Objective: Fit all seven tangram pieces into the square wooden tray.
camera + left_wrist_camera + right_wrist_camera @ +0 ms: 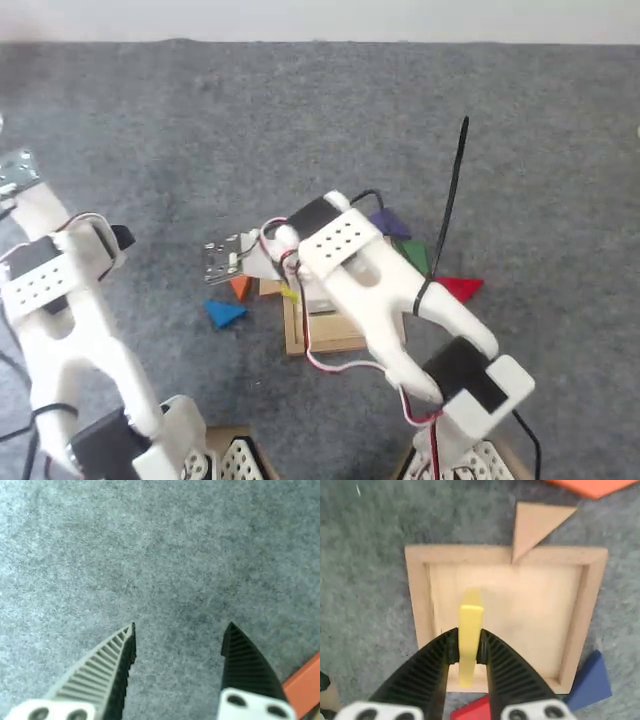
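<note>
The square wooden tray (505,555) lies on the grey carpet, and its floor is bare. My right gripper (469,631) hangs over the tray, shut on a yellow piece (470,612) held on edge. In the high view the yellow piece (290,294) shows under that arm, which covers most of the tray (325,345). A plain wooden triangle (535,522) rests with one tip on the tray's rim. Around the tray lie orange (240,287), blue (225,313), purple (390,222), green (413,256) and red (460,288) pieces. My left gripper (181,626) is open over bare carpet, far left of the tray.
A dark blue-purple piece (590,682) and a red piece (472,710) touch the tray's outer wall, close to my right gripper. An orange edge (305,682) lies beside the left gripper. Open carpet stretches behind and to both sides.
</note>
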